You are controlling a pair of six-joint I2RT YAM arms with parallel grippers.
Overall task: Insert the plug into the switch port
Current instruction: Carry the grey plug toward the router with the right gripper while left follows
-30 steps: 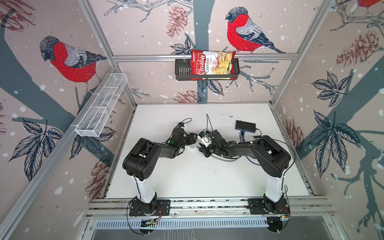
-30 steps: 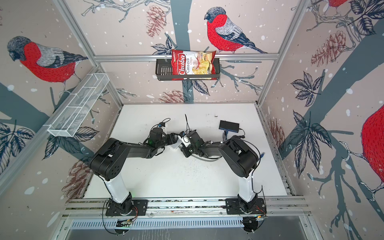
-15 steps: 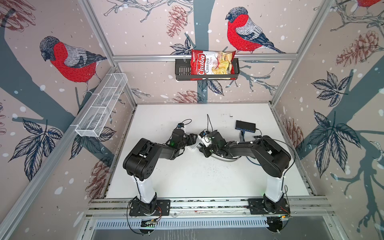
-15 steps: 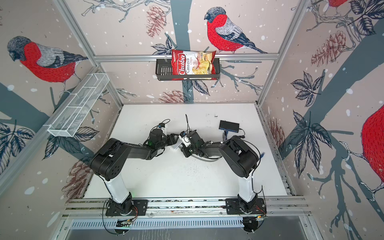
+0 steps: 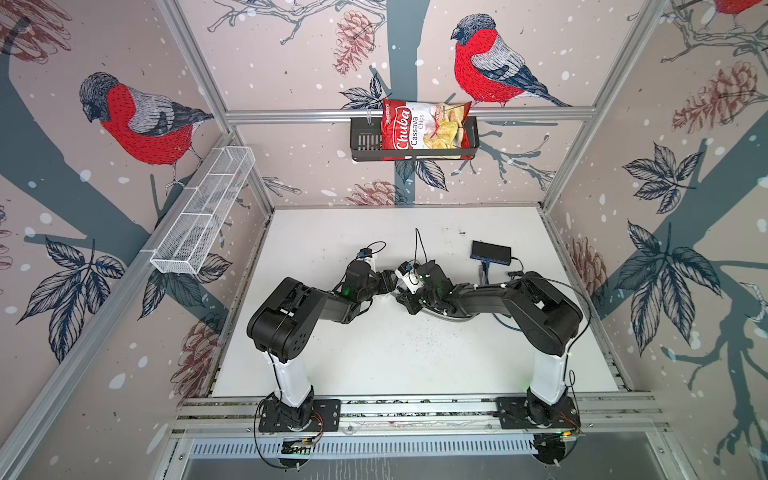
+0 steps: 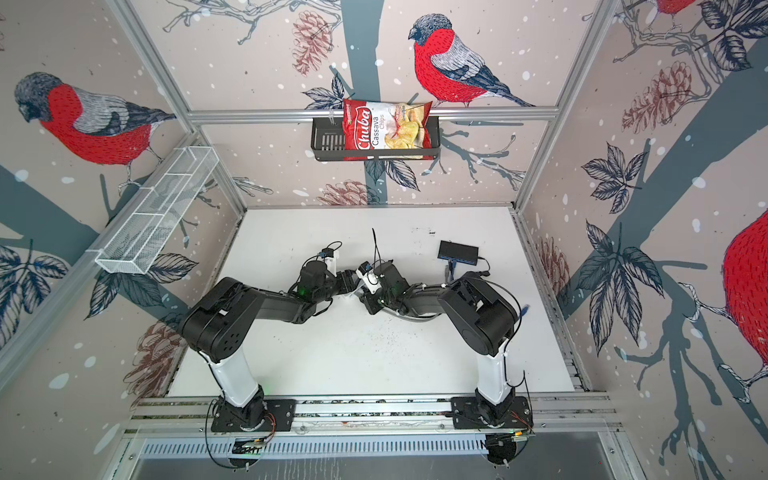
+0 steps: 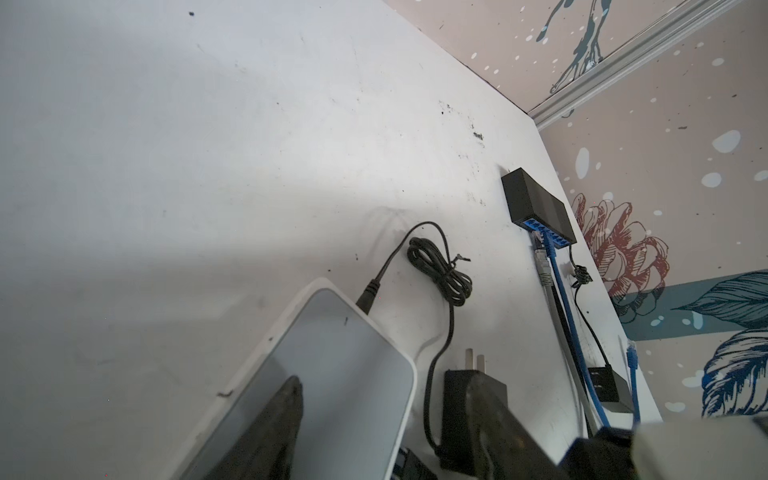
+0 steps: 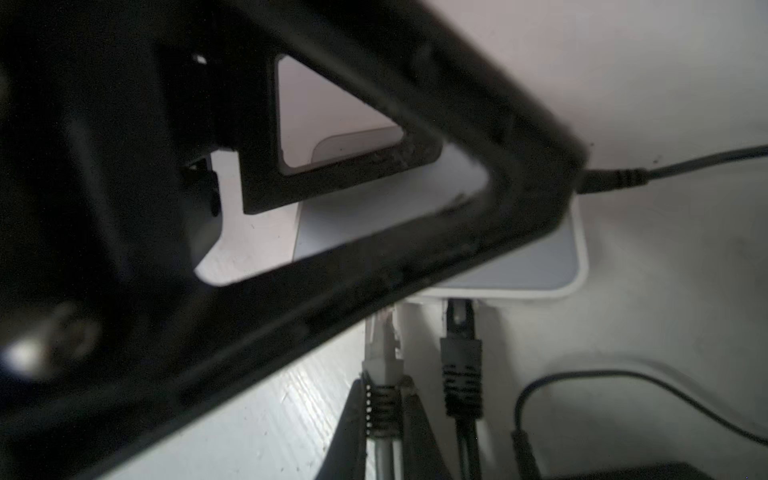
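Close under the right wrist camera, the right gripper (image 8: 383, 380) is clenched on the ribbed boot of the pale grey plug (image 8: 381, 345). The plug's tip sits at the edge of the white switch (image 8: 540, 266), just beside a black plug (image 8: 459, 332) seated in a port. How deep the grey one sits I cannot tell, because a finger (image 8: 415, 249) of the left gripper (image 7: 384, 378) crosses in front. The left wrist view shows that gripper released and wide, one finger over the switch's top and its mate over a black adapter (image 7: 453, 407). A coiled cord (image 7: 436, 270) and a black hub (image 7: 536, 203) with a blue cable (image 7: 561, 286) lie beyond. In both top views the arms hide the switch on the table (image 5: 374, 353).
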